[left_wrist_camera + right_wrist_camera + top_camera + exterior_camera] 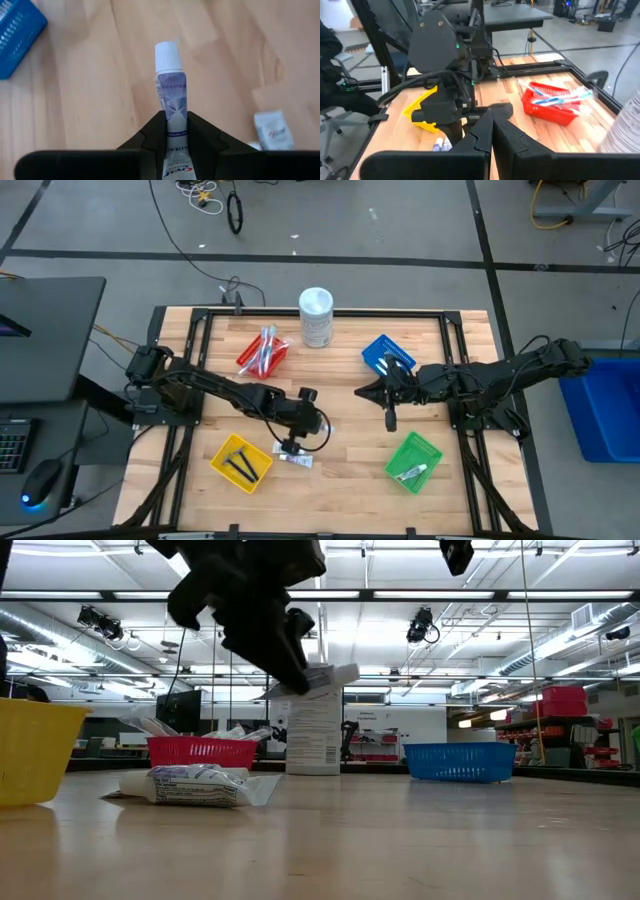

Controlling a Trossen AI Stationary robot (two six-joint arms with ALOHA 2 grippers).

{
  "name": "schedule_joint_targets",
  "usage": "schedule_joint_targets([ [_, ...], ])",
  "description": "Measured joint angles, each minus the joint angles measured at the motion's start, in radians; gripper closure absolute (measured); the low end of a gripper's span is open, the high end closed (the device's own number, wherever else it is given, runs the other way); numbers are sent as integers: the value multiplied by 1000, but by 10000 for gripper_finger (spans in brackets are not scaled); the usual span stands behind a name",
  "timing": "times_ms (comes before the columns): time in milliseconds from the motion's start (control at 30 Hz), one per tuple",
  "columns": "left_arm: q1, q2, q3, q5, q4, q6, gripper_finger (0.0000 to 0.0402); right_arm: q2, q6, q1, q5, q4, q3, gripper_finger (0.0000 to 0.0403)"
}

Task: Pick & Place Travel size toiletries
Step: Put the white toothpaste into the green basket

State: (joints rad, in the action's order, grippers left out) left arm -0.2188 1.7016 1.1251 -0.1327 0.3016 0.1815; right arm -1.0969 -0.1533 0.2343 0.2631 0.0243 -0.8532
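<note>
While the wooden bench (330, 395) carries four coloured baskets, a red basket (262, 356), a blue basket (386, 353), a yellow basket (241, 462) and a green basket (413, 461), with a tall white container (316, 317) at its far edge, the left arm reaches across toward the middle and its left end effector (292, 442) is clamped on a small white tube (170, 95), lifted clear of the wood in the low view. That tube's long axis runs straight out along the fingers, cap leading, so the carry to a basket turns on which way the cap points; I judge the yellow basket nearest, just beside this end effector, and the left arm plainly the nearer one. Another white packet (195, 786) lies flat on the bench below, touching nothing. The right end effector (389, 417) hangs between the blue and green baskets, fingers pressed together on nothing. Print on the tube is partly legible: "Crest" seems to show near the fingers; the rest is too small to read.
</note>
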Motion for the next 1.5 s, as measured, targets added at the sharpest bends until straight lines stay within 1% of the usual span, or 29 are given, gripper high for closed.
schedule_joint_targets([
  [233,2,-9,8,-9,123,17,327,0,-4,0,9,14,0,387],
  [333,11,-27,8,-9,182,15,327,0,0,0,47,45,0,388],
  [433,22,-43,7,-9,257,-3,327,0,1,-4,57,53,0,388],
  [667,24,-86,3,-6,285,-13,327,0,4,-5,58,84,0,389],
  [900,25,-121,1,-13,280,-12,327,0,-2,-6,59,128,0,387],
  [967,30,-126,2,-13,255,-5,327,0,-17,-7,67,132,0,385],
  [1167,62,-137,2,-12,255,-6,327,11,-45,-12,77,130,0,375],
  [1333,92,-145,1,40,191,-5,327,54,-49,-29,77,130,0,361],
  [1500,125,-151,2,93,82,-5,327,103,-49,-58,77,133,0,342],
])
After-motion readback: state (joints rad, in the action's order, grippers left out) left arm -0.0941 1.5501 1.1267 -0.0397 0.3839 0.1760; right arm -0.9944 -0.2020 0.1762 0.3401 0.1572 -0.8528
